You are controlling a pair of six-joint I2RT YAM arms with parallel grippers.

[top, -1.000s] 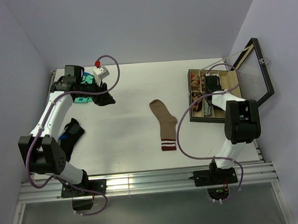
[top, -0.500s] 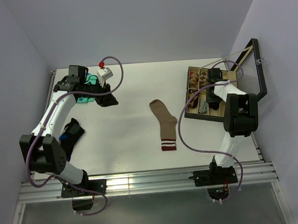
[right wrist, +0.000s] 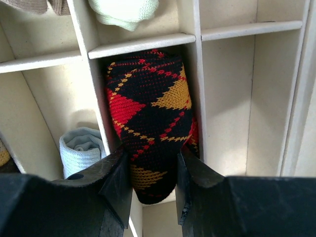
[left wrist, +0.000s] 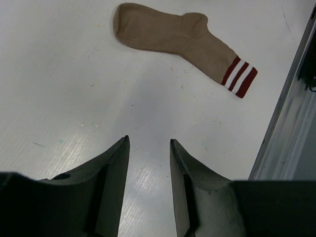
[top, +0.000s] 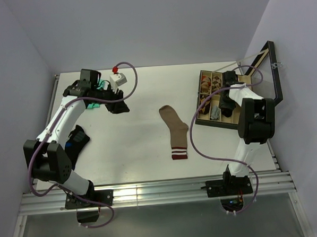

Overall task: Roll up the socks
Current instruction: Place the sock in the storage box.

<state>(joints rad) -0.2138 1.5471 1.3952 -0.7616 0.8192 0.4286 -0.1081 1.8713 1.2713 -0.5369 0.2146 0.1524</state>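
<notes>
The right claw (right wrist: 152, 159) is clenched on the black argyle sock (right wrist: 148, 108). One finger presses each side of the rolled bundle, whose red, orange and yellow diamonds face the wrist camera. The roll sits in a compartment in the middle column of the divided wooden box (top: 216, 125), with a cross divider at its far end and upright dividers along both sides. The compartment to its left holds a pale blue roll (right wrist: 81, 148). Beyond the cross divider lies a pale green sock (right wrist: 124, 10), with something tan just left of that at the edge of the frame. In the top view the box stands at the far right of the worktop (top: 144, 146), its framed lid (top: 277, 64) raised open toward the right wall.

The left claw (left wrist: 149, 143) is released, its fingers apart with only bare worktop between them. It hangs above the far left part of the surface. The tan sock (left wrist: 177, 39) lies flat and unrolled near the middle of the worktop, well apart from both claws, with its maroon, white-striped cuff toward the near edge. On the left, under the left arm, lies a dark cloth with blue on it (top: 77, 139). A teal thing (top: 93, 105) peeks out from behind that arm farther back.
</notes>
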